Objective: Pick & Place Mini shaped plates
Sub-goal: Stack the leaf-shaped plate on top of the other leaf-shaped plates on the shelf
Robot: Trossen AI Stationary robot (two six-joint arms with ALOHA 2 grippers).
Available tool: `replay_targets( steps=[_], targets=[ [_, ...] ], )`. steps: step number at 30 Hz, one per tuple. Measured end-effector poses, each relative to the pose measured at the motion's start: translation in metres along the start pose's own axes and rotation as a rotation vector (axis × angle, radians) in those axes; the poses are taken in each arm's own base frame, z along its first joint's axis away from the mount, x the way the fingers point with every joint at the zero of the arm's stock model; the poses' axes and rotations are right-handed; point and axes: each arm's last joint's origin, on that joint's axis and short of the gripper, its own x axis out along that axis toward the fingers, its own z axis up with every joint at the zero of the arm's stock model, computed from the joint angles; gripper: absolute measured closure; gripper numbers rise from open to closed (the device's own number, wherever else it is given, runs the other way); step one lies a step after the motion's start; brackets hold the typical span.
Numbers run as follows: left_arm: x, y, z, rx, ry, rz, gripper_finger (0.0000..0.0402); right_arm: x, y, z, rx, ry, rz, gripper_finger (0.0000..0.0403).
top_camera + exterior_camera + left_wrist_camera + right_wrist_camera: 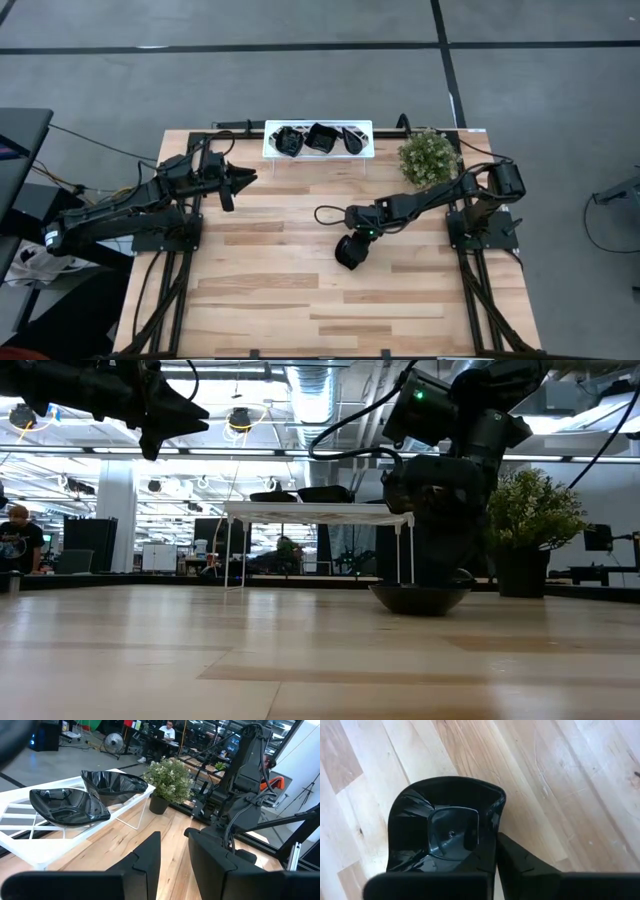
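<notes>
Right pincer (349,250) is low over the worktop (300,300), a little to the 3 o'clock side of its centre, and it is clenched on the rim of a black dish (445,837). In the right wrist view one finger lies inside the dish edge and the other outside. In the low view this dish (420,598) rests on the wood under the arm.

Left pincer (243,180) hangs above the worktop at about 10 o'clock, holding nothing; its fingers (145,862) stand a little apart.

No brand, label or writing can be read anywhere.

At 12 o'clock stands a white tray (270,150) on thin legs, carrying three more black dishes (320,138). Just beside it, toward 1 o'clock, is a small potted plant (428,157), near the right arm's elbow. Nothing lies between the held dish and the tray. In the low view a person (14,538) shows far behind in the room.
</notes>
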Motion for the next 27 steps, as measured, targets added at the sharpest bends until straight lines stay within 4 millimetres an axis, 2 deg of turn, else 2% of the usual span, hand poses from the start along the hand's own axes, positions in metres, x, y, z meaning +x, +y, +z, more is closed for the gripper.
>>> replay_targets(
  steps=[12, 27],
  targets=[
    [0.000, 0.000, 0.000, -0.004, 0.000, 0.000, 0.0300, -0.004, 0.002, 0.002, -0.006, -0.023, 0.017, 0.0399],
    [0.001, -0.001, 0.000, -0.006, 0.004, -0.011, 0.0299, -0.046, -0.002, 0.018, -0.044, -0.206, 0.045, 0.0402]
  ],
)
